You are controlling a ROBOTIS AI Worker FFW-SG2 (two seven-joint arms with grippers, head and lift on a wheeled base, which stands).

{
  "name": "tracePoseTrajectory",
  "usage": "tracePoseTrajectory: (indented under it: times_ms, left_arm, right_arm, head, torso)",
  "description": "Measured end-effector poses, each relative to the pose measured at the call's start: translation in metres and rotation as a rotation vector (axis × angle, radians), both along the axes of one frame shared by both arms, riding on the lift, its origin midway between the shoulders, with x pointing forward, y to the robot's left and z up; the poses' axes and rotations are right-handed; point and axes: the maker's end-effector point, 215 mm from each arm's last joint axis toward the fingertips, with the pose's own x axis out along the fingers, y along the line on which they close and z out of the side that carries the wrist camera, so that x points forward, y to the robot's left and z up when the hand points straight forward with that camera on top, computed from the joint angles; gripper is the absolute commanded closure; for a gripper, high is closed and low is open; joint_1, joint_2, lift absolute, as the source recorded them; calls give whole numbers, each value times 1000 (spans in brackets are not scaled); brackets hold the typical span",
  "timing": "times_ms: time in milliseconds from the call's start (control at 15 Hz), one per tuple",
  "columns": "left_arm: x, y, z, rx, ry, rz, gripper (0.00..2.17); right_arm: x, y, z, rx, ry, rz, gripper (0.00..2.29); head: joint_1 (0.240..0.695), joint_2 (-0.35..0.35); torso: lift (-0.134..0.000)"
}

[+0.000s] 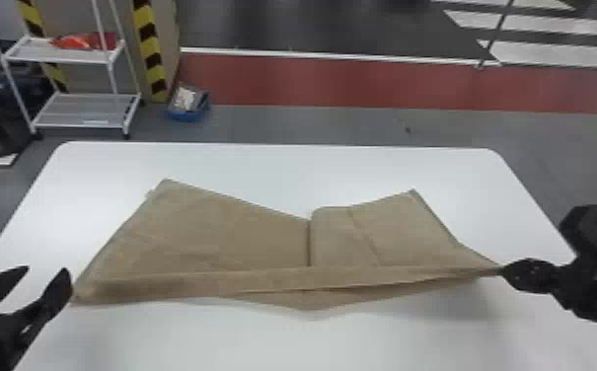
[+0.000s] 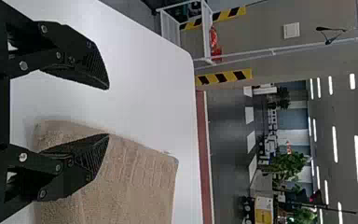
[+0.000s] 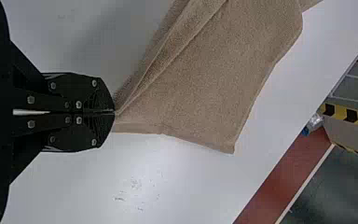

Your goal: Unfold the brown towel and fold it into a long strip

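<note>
White bench, wheeled rack beyond its far left corner; brown towel spread across the bench, blue bin on the floor beyond. My right end effector, reaching in sideways, clenches its near right corner; my left end effector, spread, points forward beside the near left corner.

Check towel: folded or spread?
Partly folded: the towel has its near edge doubled over in a band, one end in the right gripper.

And we've got one towel here, one table! One left gripper, one right gripper, that makes two! Over to the cart, just one of those, with two shelves! Two striped bands, and a single blue bin!
</note>
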Motion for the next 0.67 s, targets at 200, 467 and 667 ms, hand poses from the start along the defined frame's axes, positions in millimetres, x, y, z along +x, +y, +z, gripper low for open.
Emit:
tracePoseTrajectory:
  times_ms: [200, 467, 667]
  left_arm:
    - [-10, -3, -3, 85, 25, -86, 107]
    - [-18, -56, -18, 203, 74, -411, 211]
    - [-8, -74, -31, 256, 112, -515, 350]
  right_arm:
    - [0, 1, -2, 0, -1, 9, 2115]
    - [1, 5, -4, 7, -2, 13, 2115]
    - [0, 7, -5, 12, 1, 15, 2115]
  head:
    - [695, -91]
    - [695, -160]
    - [695, -177]
  torso:
    - [-96]
    - [-96]
    - [-96]
